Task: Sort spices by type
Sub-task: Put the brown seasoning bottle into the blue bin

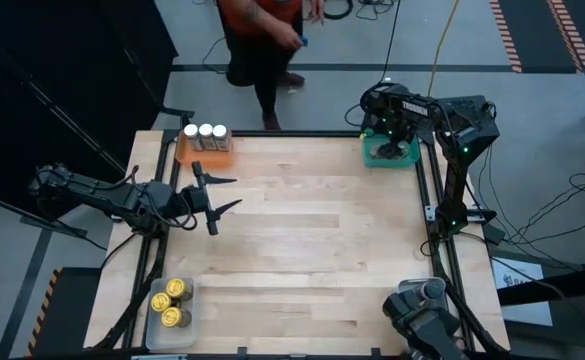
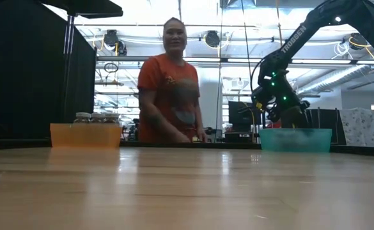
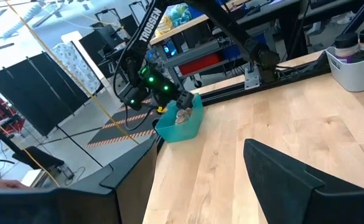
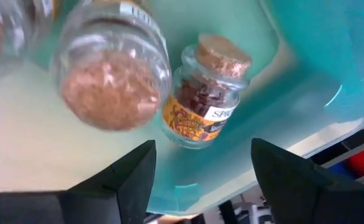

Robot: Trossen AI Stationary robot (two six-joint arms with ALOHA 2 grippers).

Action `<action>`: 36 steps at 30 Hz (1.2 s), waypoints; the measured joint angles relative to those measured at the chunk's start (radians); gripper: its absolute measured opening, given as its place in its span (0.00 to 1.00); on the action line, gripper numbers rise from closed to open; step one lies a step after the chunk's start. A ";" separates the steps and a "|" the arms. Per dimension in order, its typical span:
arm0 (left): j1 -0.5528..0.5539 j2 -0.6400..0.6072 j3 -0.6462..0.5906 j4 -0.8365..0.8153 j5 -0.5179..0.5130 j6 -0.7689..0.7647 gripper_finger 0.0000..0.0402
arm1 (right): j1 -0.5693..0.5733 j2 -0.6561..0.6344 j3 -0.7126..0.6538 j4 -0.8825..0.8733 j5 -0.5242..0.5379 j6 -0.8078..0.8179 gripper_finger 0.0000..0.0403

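Three white-topped spice jars [image 1: 204, 133] stand in the orange tray [image 1: 186, 152] at the table's far left. Three gold-topped jars [image 1: 172, 303] stand in the clear tray [image 1: 154, 327] at the near left. My right gripper [image 4: 200, 180] hangs open, pointing down into the teal tray [image 1: 376, 157] at the far right. Just beyond its fingertips a cork-topped jar of reddish-brown spice [image 4: 206, 102] lies on its side on the tray floor, beside a second brownish jar [image 4: 110, 78]. My left gripper [image 1: 222, 194] waits open above the table's left side, pointing level toward the right.
A person [image 2: 171, 83] stands behind the table's far edge, between the orange tray [image 2: 85, 135] and the teal tray [image 2: 295, 139]. A pale bin with dark-lidded jars [image 3: 356, 59] sits on the table's right side. Bare wood [image 1: 312, 230] lies between the trays.
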 joint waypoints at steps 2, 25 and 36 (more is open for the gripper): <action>0.000 0.000 0.000 0.000 0.000 0.000 0.62 | 0.001 0.000 0.000 0.006 -0.006 0.041 0.61; 0.000 0.000 0.000 -0.030 0.000 -0.006 0.62 | 0.019 -0.001 -0.002 0.112 -0.046 0.112 0.61; 0.000 0.000 0.000 -0.030 0.000 -0.007 0.62 | 0.019 0.000 -0.002 0.111 -0.048 0.164 0.61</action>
